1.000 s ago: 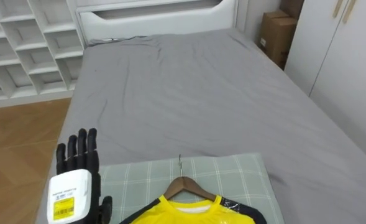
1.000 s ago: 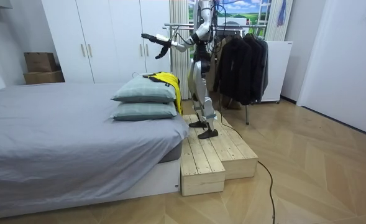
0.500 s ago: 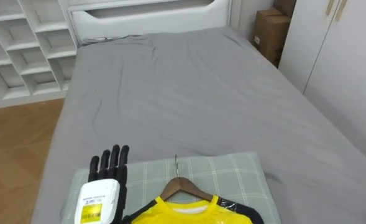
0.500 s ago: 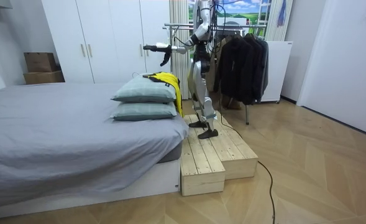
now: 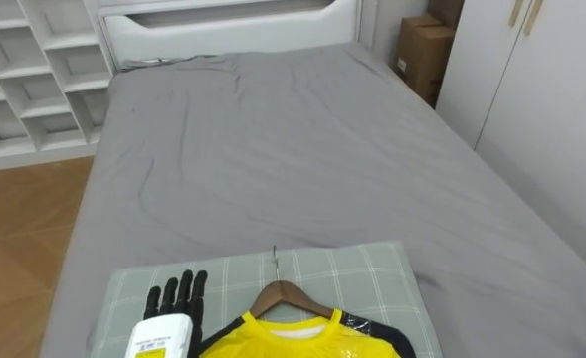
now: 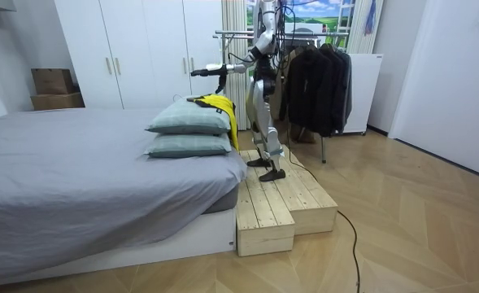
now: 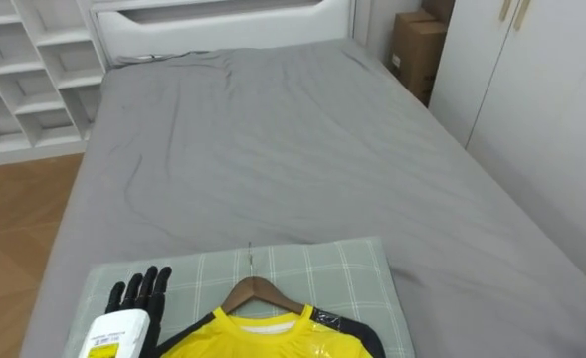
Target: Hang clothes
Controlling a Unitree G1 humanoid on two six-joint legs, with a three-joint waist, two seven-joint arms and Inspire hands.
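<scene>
Hanging has not been started: the yellow shirt [image 5: 294, 342] is seen lying on the upper checked pillow [image 5: 367, 273], already threaded on a wooden hanger [image 5: 289, 295] whose metal hook points up the bed [image 5: 273, 139]. Nothing is held.

Left hand [image 5: 175, 302]: fingers straight and released, grasping nothing. It is placed over the left part of the pillow, just beside the shirt's left shoulder and apart from the hanger. In the room view the arm is held out level above the pillow stack, so the hand is judged to be hovering, not resting.

Position: the robot is seen standing on a wooden platform [image 6: 280, 203] at the end of the bed, facing along it. A clothes rack [image 6: 232, 35] with dark coats [image 6: 312, 77] stands behind it.

Progress, judged from the pictures:
- done: shirt is on its hanger and within reach;
- left: hanger to be gripped, lifted clear of the pillow, carried round to the rack, hook set over the rail.

The task is therefore judged to be at its start, in the reach before the first grasp. The hook and the hanger's neck are uncovered, so a grip there looks feasible; the shirt is loose and could slide off a tilted hanger.
</scene>
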